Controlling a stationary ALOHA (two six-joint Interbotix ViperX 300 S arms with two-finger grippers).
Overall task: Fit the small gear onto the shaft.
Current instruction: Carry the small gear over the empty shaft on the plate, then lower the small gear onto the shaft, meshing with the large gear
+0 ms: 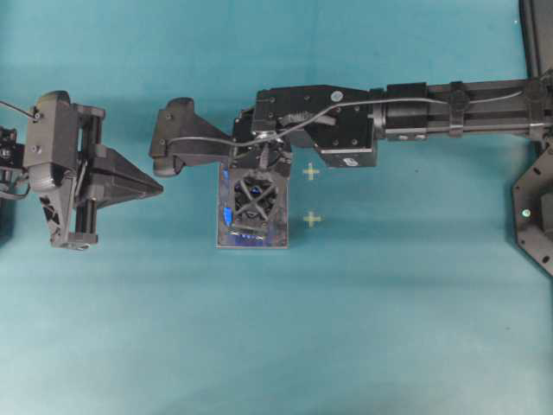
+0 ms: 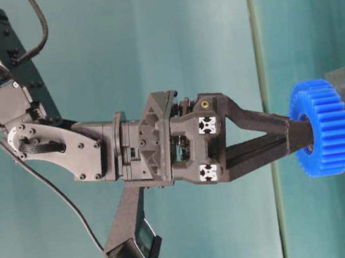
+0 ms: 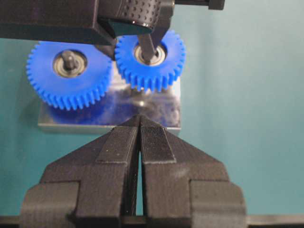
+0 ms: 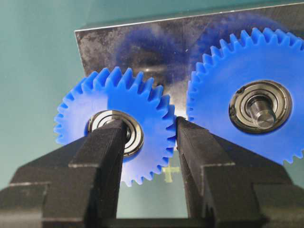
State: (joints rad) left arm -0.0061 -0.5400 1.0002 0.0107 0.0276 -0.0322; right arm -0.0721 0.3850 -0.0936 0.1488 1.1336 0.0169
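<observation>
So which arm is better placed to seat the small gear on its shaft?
Right. The right gripper already grips the small gear above the plate, beside the larger gear. The left gripper is shut, empty and short of the plate.

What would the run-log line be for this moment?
right gripper: holding small gear above plate | large gear: on its peg | left gripper: shut, idle

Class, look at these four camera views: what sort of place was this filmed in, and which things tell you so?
Probably a robotics lab bench set up for assembly trials. Two black robot arms work over a plain teal table, marked with small tape crosses. The only workpieces are blue gears and a metal plate.
</observation>
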